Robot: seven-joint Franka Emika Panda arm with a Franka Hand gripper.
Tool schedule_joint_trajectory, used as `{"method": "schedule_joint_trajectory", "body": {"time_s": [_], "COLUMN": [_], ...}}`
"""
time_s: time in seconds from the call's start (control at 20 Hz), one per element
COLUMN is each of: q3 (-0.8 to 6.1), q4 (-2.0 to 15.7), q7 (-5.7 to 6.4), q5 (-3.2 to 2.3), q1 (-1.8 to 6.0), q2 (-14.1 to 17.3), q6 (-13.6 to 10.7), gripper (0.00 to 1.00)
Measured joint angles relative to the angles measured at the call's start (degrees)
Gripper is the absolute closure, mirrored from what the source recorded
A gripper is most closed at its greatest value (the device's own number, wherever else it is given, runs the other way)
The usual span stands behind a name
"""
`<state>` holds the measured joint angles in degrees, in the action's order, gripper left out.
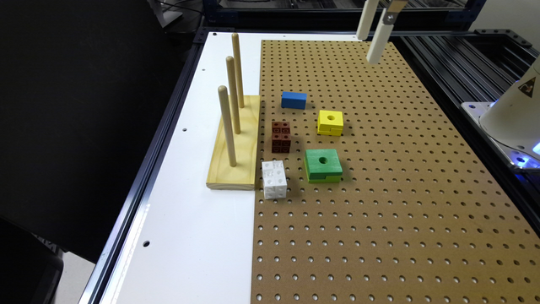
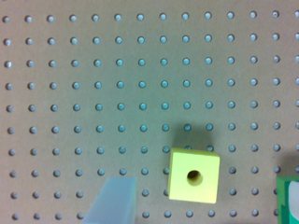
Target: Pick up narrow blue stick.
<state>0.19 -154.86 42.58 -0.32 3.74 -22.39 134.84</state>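
**Inspector:** Any writing or labels?

**Assistant:** None legible. A warning triangle on the robot base (image 1: 517,114) is too small to read.

**Inspector:** The blue stick?

**Assistant:** The blue stick (image 1: 294,100) lies flat on the pegboard (image 1: 379,202), near the peg stand (image 1: 234,143), beyond the yellow block (image 1: 330,122) and brown cube (image 1: 281,137).

**Inspector:** Gripper?

**Assistant:** The gripper (image 1: 373,33) hangs high over the board's far edge — well apart from the stick, cut off by the frame. It is open; the wrist view catches just one blurred finger (image 2: 114,200) beside the yellow block, with the green block (image 2: 288,198) cropped at the edge.

Open pegboard (image 1: 379,169) around narrow blue stick (image 1: 294,100); yellow block (image 1: 330,122) near.
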Motion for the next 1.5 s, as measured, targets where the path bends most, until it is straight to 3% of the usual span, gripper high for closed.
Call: {"method": "schedule_joint_trajectory", "body": {"time_s": [0.35, 0.75, 0.9, 1.05, 1.25, 1.5], "q3": [-0.01, -0.03, -0.08, -0.08, -0.06, -0.06], "q4": [3.36, 4.11, 4.88, 6.85, 10.72, 12.25], "q7": [-1.27, -1.49, -3.12, -4.54, -4.66, -4.72], "q5": [-0.03, -0.12, -0.14, -0.14, -0.14, -0.14], "q1": [1.43, 1.87, 3.38, 4.75, 4.88, 5.04], "q2": [4.0, 4.8, 5.2, 6.9, 11.4, 13.3], "q6": [0.0, 0.0, 0.1, 0.1, 0.1, 0.1], "gripper": [0.00, 0.00, 0.00, 0.00, 0.00, 0.00]}}
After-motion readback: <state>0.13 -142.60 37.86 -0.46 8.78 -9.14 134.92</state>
